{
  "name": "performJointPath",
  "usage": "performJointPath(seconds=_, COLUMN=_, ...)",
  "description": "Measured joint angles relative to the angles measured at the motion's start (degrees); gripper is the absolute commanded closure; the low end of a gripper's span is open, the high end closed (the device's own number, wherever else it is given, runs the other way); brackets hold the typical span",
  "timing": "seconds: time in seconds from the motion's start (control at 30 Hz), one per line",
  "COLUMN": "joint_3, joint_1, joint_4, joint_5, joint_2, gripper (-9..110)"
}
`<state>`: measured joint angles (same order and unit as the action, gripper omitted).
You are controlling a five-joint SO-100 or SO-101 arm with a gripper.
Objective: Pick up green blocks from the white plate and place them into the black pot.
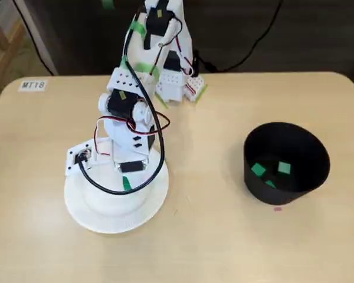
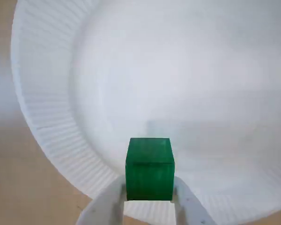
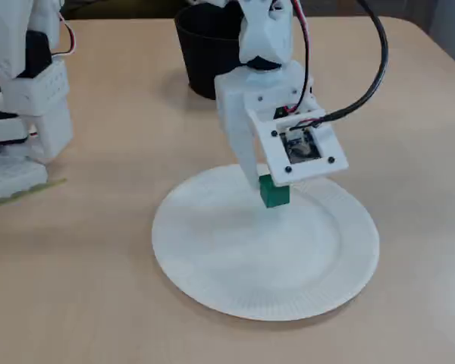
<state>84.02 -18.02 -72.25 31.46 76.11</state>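
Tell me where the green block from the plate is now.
Wrist view, bottom centre: the block sits in the gripper, over the plate. In a fixed view it's on the half nearer the pot.

The gripper is white plastic, matt; its fingers look faintly grainy; the green block clamped between them looks like smooth hard plastic with a soft gloss; the white plate beneath it is matt paper, finely fluted at the rim and smooth in the well; the table around is pale wood-look board with a low sheen; the black pot, well away from the gripper, is matt.
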Motion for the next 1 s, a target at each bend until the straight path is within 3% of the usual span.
performJointPath(seconds=0.2, joint_3=0.0, joint_1=3.5, joint_4=3.0, joint_5=-2.5, joint_2=5.2, gripper=104)
performJointPath(seconds=0.47, joint_3=-7.6, joint_1=18.6, joint_4=4.6, joint_5=-11.3, joint_2=13.7, gripper=104)
performJointPath(seconds=0.83, joint_3=-18.7, joint_1=48.2, joint_4=-6.2, joint_5=-26.4, joint_2=16.5, gripper=104)
performJointPath(seconds=1.0, joint_3=-18.7, joint_1=56.5, joint_4=-11.6, joint_5=-31.1, joint_2=17.0, gripper=104)
